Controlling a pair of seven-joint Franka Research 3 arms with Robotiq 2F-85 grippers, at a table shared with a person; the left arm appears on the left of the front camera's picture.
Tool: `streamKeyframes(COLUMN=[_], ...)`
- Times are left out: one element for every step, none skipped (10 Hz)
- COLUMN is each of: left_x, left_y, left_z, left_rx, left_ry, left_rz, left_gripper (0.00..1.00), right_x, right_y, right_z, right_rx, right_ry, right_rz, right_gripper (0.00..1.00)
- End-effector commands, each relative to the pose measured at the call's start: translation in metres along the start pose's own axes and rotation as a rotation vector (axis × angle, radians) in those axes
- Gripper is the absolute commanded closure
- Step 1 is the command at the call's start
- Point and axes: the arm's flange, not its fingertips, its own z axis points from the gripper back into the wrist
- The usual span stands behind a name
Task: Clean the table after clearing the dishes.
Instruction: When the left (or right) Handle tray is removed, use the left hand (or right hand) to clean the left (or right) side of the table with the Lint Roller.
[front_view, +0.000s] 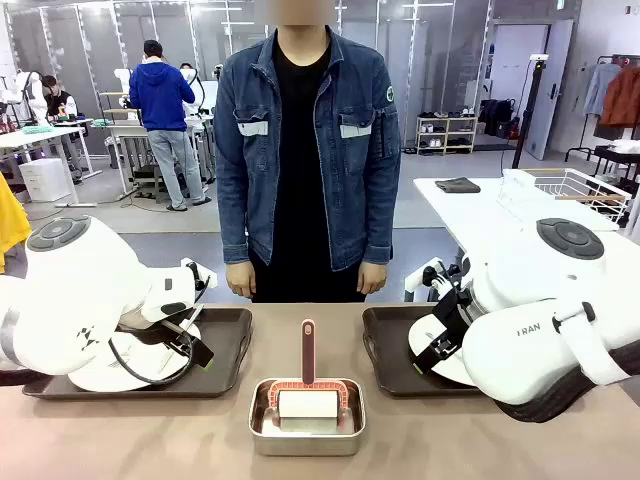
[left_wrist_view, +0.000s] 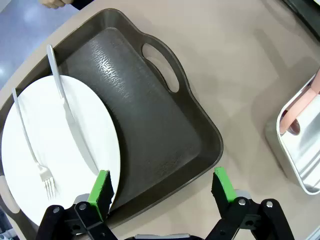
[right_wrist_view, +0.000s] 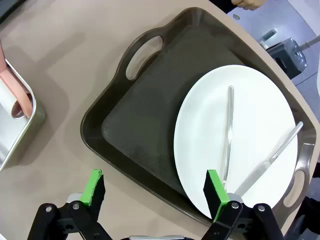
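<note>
left gripper: fingers were spread wide over left tray corner, empty
right gripper: same, spread over right tray
plates: one sat on each tray, with cutlery
table: trays at 9 and 3 o'clock of the pan

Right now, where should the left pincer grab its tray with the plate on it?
Probably by the cut-out handle at the empty end of the tray, coming from above, one finger through the slot. The white plate crowds the other end, so this rim is bare to pinch. The left pincer hangs open.
</note>
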Motion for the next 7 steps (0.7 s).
streamKeyframes(left_x=[0.0001,0.0001,0.0001,0.0001,0.0001,0.0001,0.0001], left_y=[-0.0002,-0.0002,-0.0002,-0.0002,-0.0002,-0.0002,-0.0002], left_z=[0.0,0.0,0.0,0.0,0.0,0.0,0.0], left_rx=[0.0,0.0,0.0,0.0,0.0,0.0,0.0], left_ry=[0.0,0.0,0.0,0.0,0.0,0.0,0.0], left_rz=[0.0,0.0,0.0,0.0,0.0,0.0,0.0], left_gripper=[0.0,0.0,0.0,0.0,0.0,0.0,0.0], right_x=[0.0,0.0,0.0,0.0,0.0,0.0,0.0], right_y=[0.0,0.0,0.0,0.0,0.0,0.0,0.0], right_z=[0.0,0.0,0.0,0.0,0.0,0.0,0.0], right_rx=[0.0,0.0,0.0,0.0,0.0,0.0,0.0], right_ry=[0.0,0.0,0.0,0.0,0.0,0.0,0.0], right_rz=[0.0,0.0,0.0,0.0,0.0,0.0,0.0], right_gripper=[0.0,0.0,0.0,0.0,0.0,0.0,0.0])
